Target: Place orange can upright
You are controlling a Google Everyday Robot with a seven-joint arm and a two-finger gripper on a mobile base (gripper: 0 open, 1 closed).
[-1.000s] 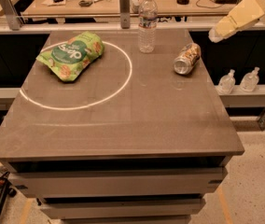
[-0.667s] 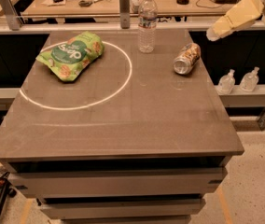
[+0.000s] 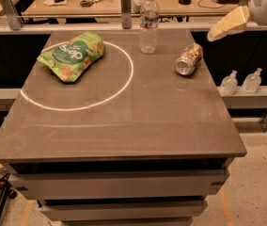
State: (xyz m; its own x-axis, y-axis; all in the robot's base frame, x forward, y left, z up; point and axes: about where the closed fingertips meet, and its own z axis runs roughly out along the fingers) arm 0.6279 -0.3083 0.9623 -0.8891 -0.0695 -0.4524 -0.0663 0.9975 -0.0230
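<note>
Brown table [image 3: 124, 126] holds the orange can [image 3: 189, 59], lying on its side near the right edge. The gripper [image 3: 214, 33] hangs empty up beyond it, wide open. Best grab the can's middle.

You see a small aluminium drink can [image 3: 189, 59] with an orange-gold patterned body and silver rims. The tabletop [image 3: 124, 135] under it is a dull grey-brown, marked with a thin white circle [image 3: 91, 108]. The crinkled snack bag [image 3: 72, 55] is bright green with white lettering and tan spots. The clear plastic water bottle [image 3: 148, 25] has a white cap. The pale yellow pincer [image 3: 215, 32] hangs at upper right, beyond the tabletop's edge.
</note>
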